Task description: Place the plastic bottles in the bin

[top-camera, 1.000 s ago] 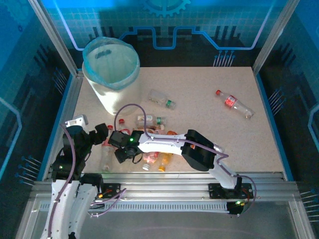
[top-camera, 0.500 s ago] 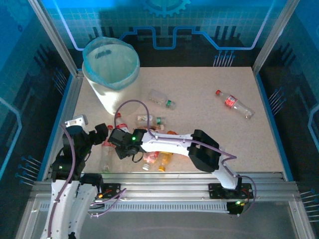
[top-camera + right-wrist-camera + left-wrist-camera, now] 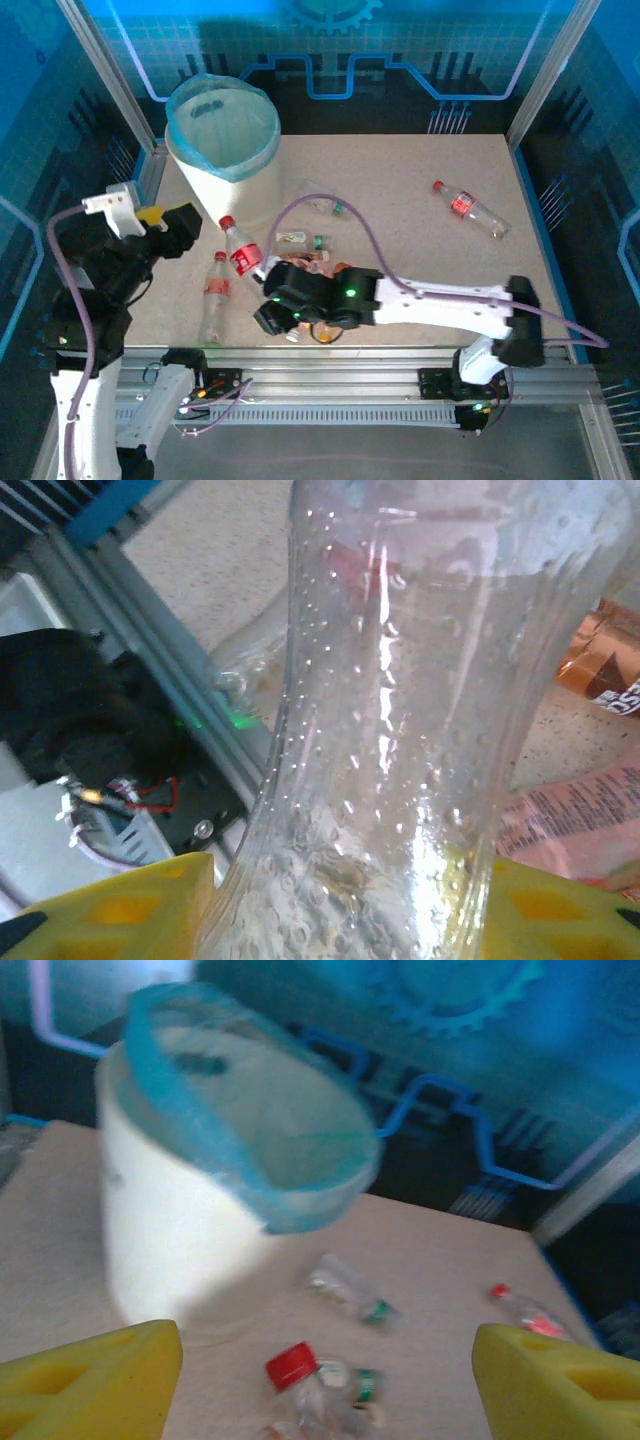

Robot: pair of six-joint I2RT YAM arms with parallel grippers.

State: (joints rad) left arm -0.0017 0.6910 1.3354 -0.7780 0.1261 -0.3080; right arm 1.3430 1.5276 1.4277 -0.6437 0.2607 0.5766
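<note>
Blue-lit walls (image 3: pixel 420 40), speckled table (image 3: pixel 400 230). Bin (image 3: pixel 225 195) parked at far-left corner. Red-capped bottle (image 3: pixel 243 256) clamped in right gripper (image 3: pixel 264 288), cap tilted binward, prob for drop-in. Left gripper (image 3: pixel 172 228) spread wide, nothing held. Other bottles (image 3: pixel 318 322) heaped by near edge.

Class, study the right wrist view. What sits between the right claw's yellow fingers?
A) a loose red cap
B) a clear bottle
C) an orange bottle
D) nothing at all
B: in the right wrist view a clear bottle, beaded with droplets, fills the gap of the right claw.
</note>
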